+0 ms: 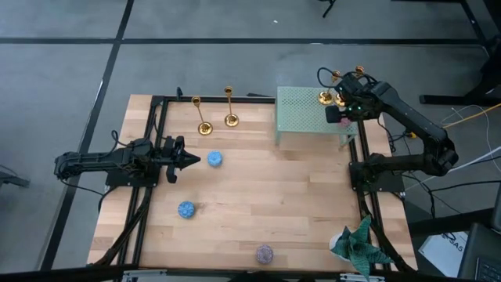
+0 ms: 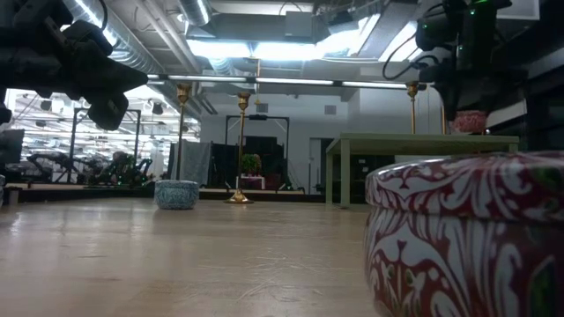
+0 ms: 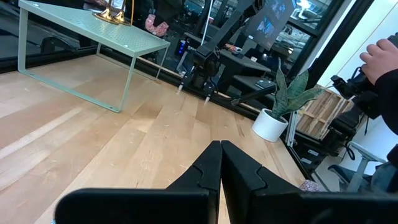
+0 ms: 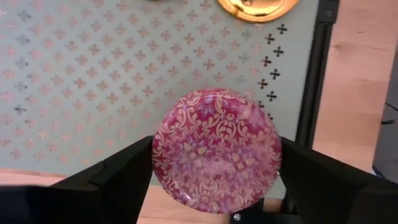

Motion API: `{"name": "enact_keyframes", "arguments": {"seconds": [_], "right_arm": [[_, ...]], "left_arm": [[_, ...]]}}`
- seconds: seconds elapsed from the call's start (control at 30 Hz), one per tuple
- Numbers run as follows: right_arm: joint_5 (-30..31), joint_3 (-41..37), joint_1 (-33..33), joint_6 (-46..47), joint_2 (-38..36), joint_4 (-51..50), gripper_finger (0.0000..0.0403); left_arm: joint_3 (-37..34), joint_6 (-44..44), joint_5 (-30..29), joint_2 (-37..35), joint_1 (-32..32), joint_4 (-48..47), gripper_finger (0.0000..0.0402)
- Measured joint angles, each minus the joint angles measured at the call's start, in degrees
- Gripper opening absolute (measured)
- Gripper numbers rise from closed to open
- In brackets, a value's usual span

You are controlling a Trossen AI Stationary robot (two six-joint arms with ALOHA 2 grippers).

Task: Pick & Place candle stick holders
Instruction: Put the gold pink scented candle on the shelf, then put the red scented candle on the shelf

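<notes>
from above, at about one o'clock on the wooden table (image 1: 258,196), the right gripper (image 1: 338,115) hangs over the pale green metal shelf with little holes (image 1: 301,113). two shiny gold candle stick holders (image 1: 326,97) stand on that shelf. two more gold candle holders (image 1: 217,119) stand on the wood at eleven o'clock. the left gripper (image 1: 192,160) waits at nine o'clock, fingers pressed shut, beside a small blue round tin (image 1: 214,159).

down low, a big red and white patterned tin (image 2: 467,233) sits close at four o'clock.

past the left wrist, its dark fingers (image 3: 208,171) touch.

past the right wrist, the fingers (image 4: 124,171) stand apart on either side of a round pink flowery tin (image 4: 216,151); i cannot tell if they touch it.
</notes>
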Motion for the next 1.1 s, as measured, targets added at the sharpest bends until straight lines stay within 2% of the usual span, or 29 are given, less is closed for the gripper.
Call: {"name": "enact_keyframes", "arguments": {"seconds": [0.3, 0.53, 0.77, 1.1], "right_arm": [[0.0, 0.0, 0.0, 0.0, 0.0, 1.0, 0.0379], [0.0, 4.5, 2.1, 0.1, -0.4, -0.1, 0.0387], [0.0, 8.1, 7.5, 2.2, -0.4, -2.4, 0.0388], [0.0, 8.8, 18.4, 3.3, -1.9, -2.6, 0.0388]], "left_arm": [[0.0, 0.0, 0.0, 0.0, 0.0, 0.0, 0.0006], [0.0, 0.0, 0.0, 0.0, 0.0, 0.0, 0.0006], [0.0, 0.0, 0.0, 0.0, 0.0, 0.0, 0.0006], [0.0, 0.0, 0.0, 0.0, 0.0, 0.0, 0.0006]]}}
